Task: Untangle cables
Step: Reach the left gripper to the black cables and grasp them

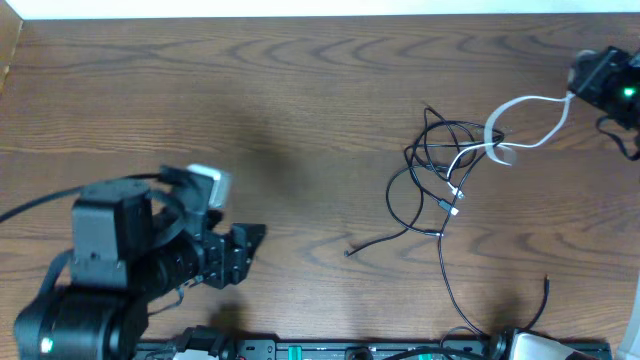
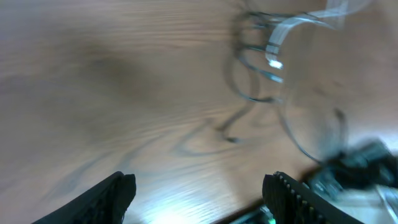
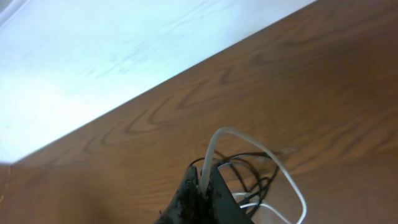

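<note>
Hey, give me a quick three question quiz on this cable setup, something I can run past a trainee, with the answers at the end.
1. Multiple choice: what is the right gripper holding? A) the white cable B) a black one C) nothing
2. True or false: the left gripper is shut on a cord.
3. Fill in the blank: the tangle of black cables lies nearer the ___ gripper.

Key: 1 A. 2 False: its fingers stand open with nothing between them. 3 right.
</note>
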`<action>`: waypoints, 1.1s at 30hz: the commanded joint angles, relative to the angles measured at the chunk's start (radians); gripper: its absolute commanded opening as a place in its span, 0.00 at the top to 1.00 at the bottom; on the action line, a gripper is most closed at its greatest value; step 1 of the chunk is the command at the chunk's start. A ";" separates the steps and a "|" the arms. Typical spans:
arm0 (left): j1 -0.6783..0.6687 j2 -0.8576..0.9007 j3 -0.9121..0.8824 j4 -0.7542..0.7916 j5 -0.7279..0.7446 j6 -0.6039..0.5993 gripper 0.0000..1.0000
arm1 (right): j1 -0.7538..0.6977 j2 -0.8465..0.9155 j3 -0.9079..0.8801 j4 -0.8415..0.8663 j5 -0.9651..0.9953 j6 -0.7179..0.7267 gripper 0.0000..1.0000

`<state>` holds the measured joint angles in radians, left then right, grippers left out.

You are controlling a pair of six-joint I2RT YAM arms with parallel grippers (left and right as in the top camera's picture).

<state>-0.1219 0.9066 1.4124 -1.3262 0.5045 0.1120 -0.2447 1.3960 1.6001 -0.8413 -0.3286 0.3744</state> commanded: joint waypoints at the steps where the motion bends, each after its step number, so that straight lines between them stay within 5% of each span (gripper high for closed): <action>1: -0.024 0.085 -0.004 0.010 0.226 0.199 0.29 | 0.030 -0.007 0.008 -0.011 -0.006 -0.033 0.99; 8: -0.112 0.328 -0.004 0.112 0.225 0.280 0.19 | 0.029 -0.027 0.008 -0.091 0.017 -0.089 0.99; 20: -0.312 0.741 -0.004 0.540 0.356 0.280 0.10 | 0.029 -0.076 0.008 -0.185 0.091 -0.121 0.98; 33: -0.460 1.026 -0.004 0.928 0.194 0.233 0.08 | 0.030 -0.077 0.008 -0.287 0.090 -0.146 0.99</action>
<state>-0.5716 1.8988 1.4086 -0.4442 0.7738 0.3725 -0.2184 1.3346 1.6001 -1.1160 -0.2417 0.2512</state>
